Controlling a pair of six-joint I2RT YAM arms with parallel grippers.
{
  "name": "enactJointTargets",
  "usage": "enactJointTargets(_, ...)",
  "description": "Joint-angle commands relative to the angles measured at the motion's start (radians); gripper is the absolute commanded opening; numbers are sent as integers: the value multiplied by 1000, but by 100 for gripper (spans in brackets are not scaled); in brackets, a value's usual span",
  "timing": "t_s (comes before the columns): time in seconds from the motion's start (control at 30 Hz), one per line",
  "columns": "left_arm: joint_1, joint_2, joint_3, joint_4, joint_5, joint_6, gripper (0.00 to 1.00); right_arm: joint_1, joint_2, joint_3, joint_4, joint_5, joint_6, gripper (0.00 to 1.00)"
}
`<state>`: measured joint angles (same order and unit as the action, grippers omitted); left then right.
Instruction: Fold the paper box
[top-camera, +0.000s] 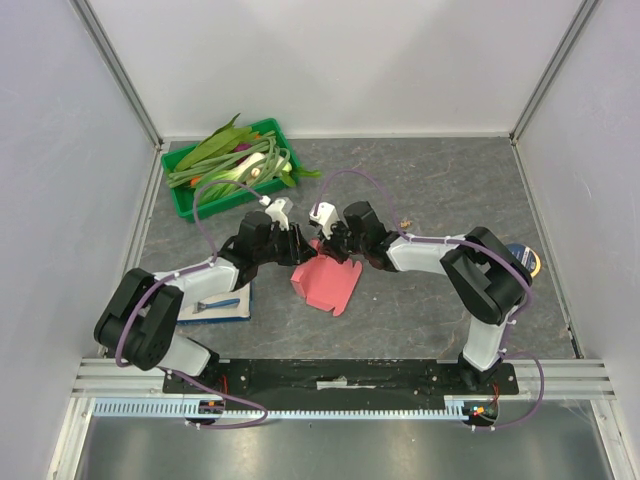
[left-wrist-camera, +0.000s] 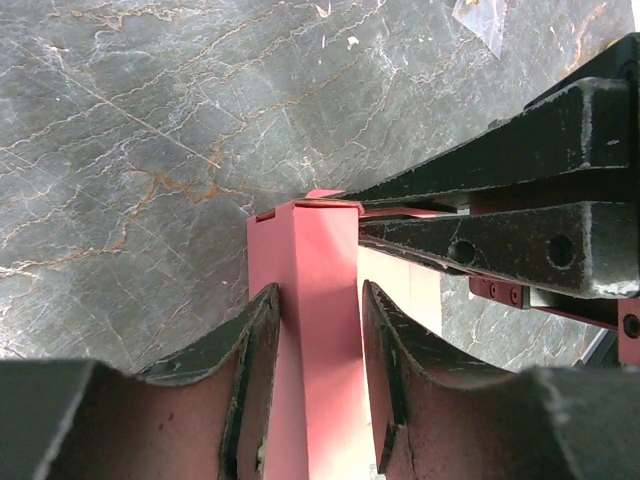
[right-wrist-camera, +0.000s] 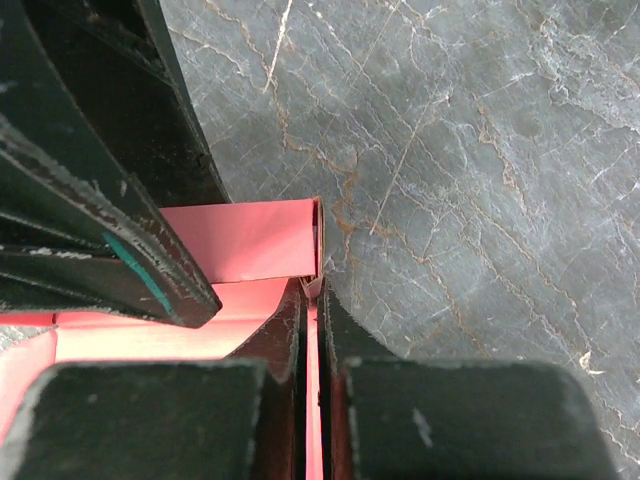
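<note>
Top external shot: the paper box (top-camera: 325, 283) is pretty much dead center on the table (top-camera: 430, 170), partly folded, and both arms meet over its 12 o'clock edge. From the left wrist cam, the left gripper (left-wrist-camera: 315, 335) straddles a raised pink fold, with its fingers (left-wrist-camera: 255, 350) close on either side at a medium gap. Honestly can't tell if they're actually squeezing it. The right gripper (right-wrist-camera: 312, 315) is pinched nearly flat on a thin flap of the box. A green tray (top-camera: 183, 207) of veggies sits at 11 o'clock, and a white-and-blue booklet (top-camera: 215, 305) at 8 o'clock.
</note>
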<state>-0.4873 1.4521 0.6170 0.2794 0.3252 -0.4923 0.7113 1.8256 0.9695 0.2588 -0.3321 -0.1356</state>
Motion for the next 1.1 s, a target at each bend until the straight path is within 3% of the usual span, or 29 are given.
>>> enactJointTargets(0.0,-7,-41,24,41,69,-14,45,19,17,48,126,-53,21,0)
enactJointTargets(0.17,19,-131,-14,52,9,-68,46,19,12,15,169,-21,37,0)
enactJointTargets(0.33,38,-185,-22,-54,-224,-129,37,19,0,-14,192,-25,47,0)
enactJointTargets(0.43,64,-165,-28,-68,-235,-163,31,19,-5,-20,194,-25,45,0)
enactJointTargets(0.6,82,-159,-48,-68,-299,-196,30,17,-2,-22,189,-30,44,0)
enactJointTargets(0.67,90,-124,-34,-71,-290,-189,30,19,3,-22,188,-25,44,0)
enactJointTargets(0.8,90,33,73,-97,-114,-121,15,25,15,-22,195,-10,51,0)
enactJointTargets(1.07,75,125,53,21,3,-138,11,56,20,-52,250,91,80,0)
